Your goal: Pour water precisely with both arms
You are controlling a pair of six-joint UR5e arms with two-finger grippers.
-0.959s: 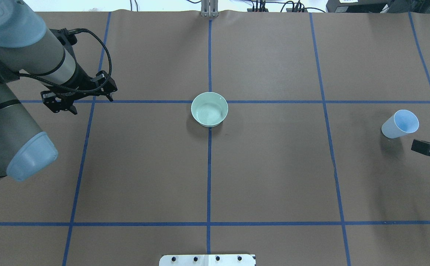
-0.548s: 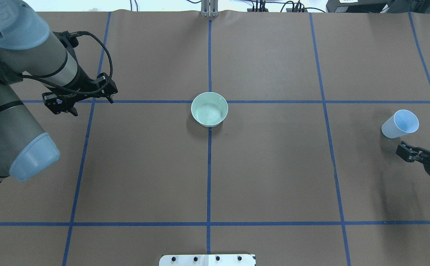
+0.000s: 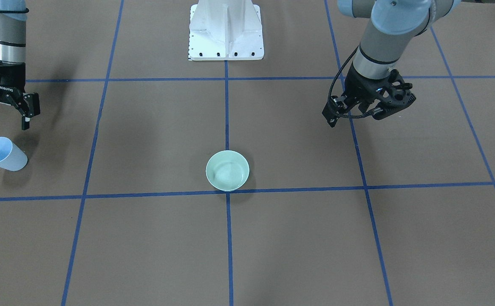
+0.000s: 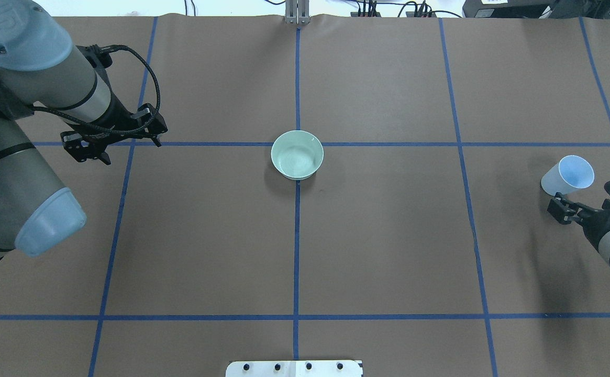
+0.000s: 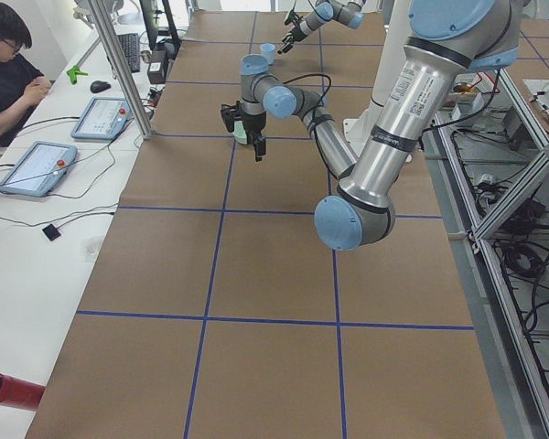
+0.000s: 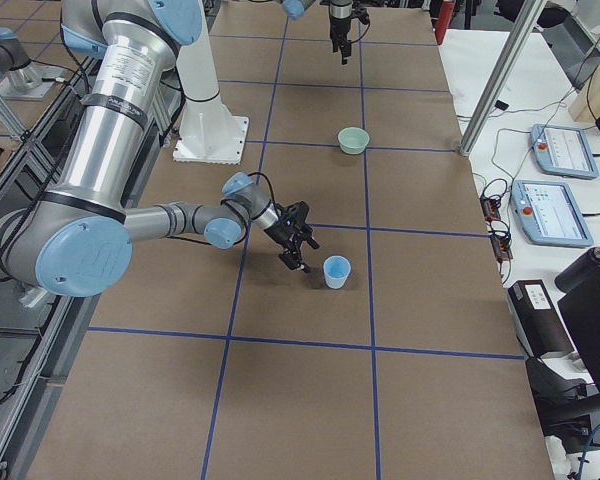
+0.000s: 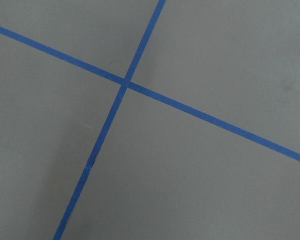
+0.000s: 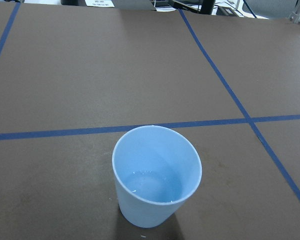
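Note:
A pale blue cup (image 4: pixel 569 176) stands upright at the table's right end, with a little water in its bottom (image 8: pixel 152 185). My right gripper (image 4: pixel 585 197) is open just on the robot's side of the cup (image 3: pixel 3 155) and apart from it, with its fingers (image 3: pixel 25 121) spread. A pale green bowl (image 4: pixel 297 154) sits at the table's centre on a tape crossing. My left gripper (image 4: pixel 132 151) hangs open and empty over a tape crossing (image 7: pixel 126 84) far left of the bowl (image 3: pixel 227 170).
Blue tape lines divide the brown table cover into squares. The white bolted pedestal (image 3: pixel 226 32) stands at the robot's edge. A metal post (image 4: pixel 297 13) rises at the far edge. A person (image 5: pixel 14 73) sits at a side desk with tablets.
My right gripper has come in from the right edge toward the cup and stands close beside it. The left arm has hardly moved.

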